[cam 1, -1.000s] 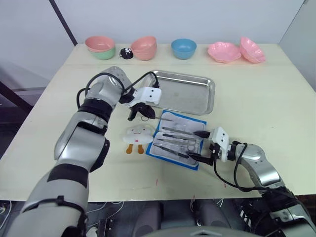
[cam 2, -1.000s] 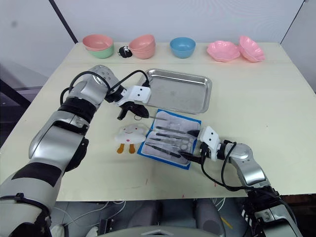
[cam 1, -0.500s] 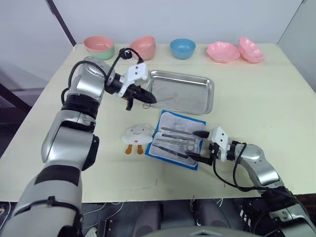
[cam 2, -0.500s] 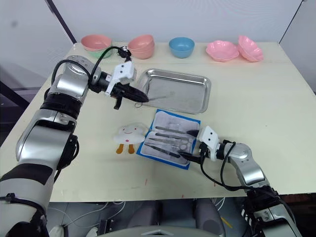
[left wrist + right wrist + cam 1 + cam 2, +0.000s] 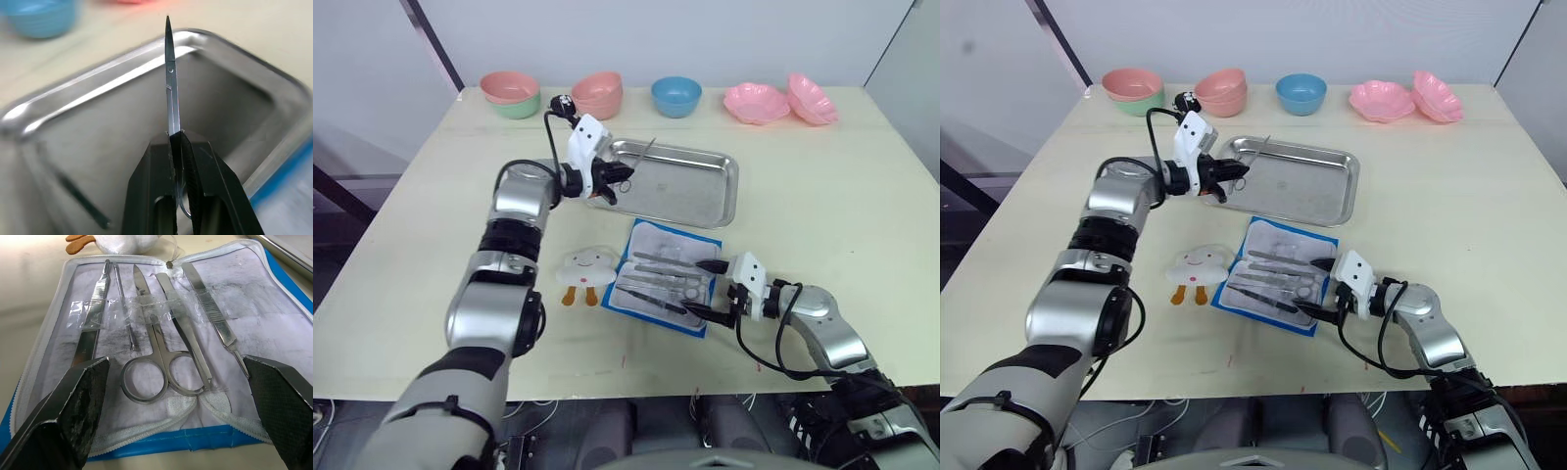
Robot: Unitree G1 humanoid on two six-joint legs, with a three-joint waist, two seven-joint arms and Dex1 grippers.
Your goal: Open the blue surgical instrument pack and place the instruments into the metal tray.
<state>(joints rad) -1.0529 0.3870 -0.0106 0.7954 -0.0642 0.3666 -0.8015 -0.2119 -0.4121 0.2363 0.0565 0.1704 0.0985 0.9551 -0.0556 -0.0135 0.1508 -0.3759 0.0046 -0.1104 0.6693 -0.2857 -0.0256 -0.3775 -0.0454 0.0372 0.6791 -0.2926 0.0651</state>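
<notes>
- Our left hand (image 5: 177,147) is clenched on a pair of slim silver scissors (image 5: 171,88), gripping them near the ring handles with the closed blades pointing out over the metal tray (image 5: 690,191).
- The scissors are held above the tray's near-left corner, not resting on its floor; one thin instrument (image 5: 80,198) already lies inside the tray.
- Our right hand (image 5: 708,289) is spread wide at the right edge of the blue surgical instrument pack (image 5: 649,308), gripping nothing.
- The pack lies unfolded on the counter (image 5: 822,196) just in front of the tray, grey-white lining up.
- Still strapped in the pack we see ring-handled scissors (image 5: 151,367) and several straight tools (image 5: 210,316).
- A white toy with orange feet (image 5: 586,269) sits just beside the pack's left edge.
</notes>
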